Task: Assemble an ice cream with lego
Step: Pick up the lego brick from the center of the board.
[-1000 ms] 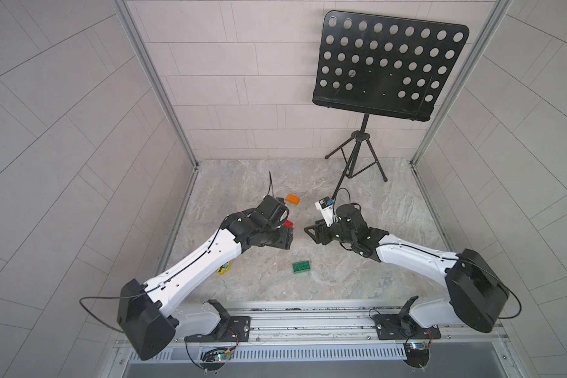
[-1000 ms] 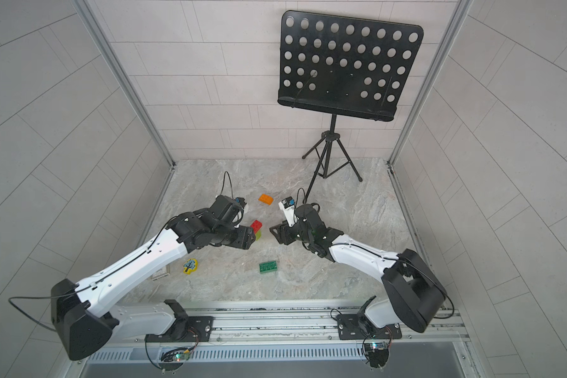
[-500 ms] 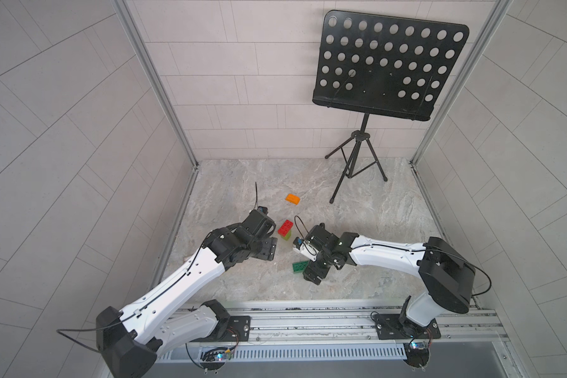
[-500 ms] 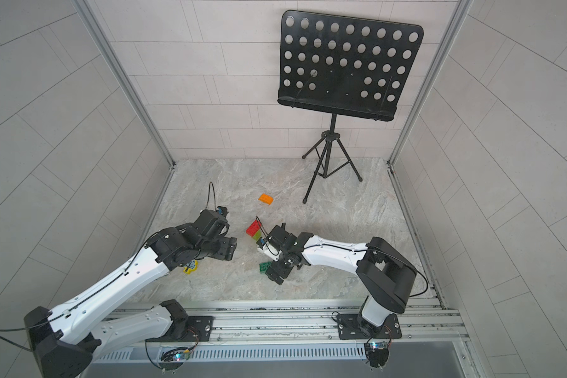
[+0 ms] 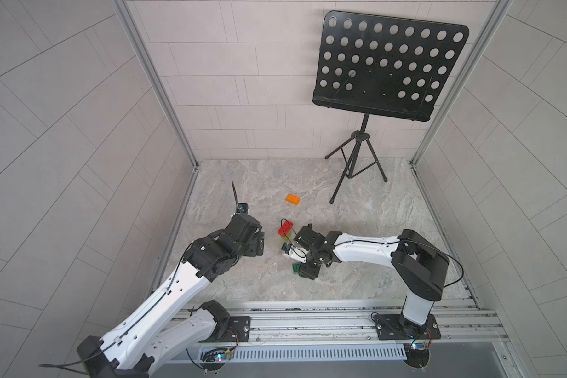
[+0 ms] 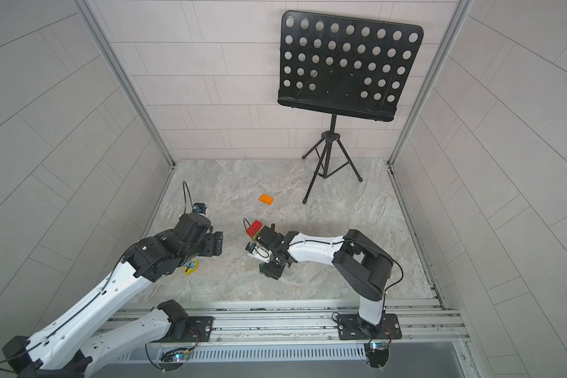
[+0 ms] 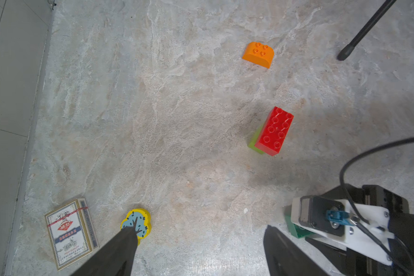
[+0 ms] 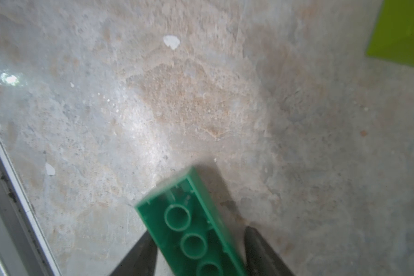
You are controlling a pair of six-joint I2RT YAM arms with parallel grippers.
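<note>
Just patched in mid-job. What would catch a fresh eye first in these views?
The big black perforated music stand towers at the back right of the floor. Mid-floor, the red brick sits on a lime-green stem, with the orange brick lying alone farther back. Close by, a dark green brick sits between the fingers of the right gripper.
</note>
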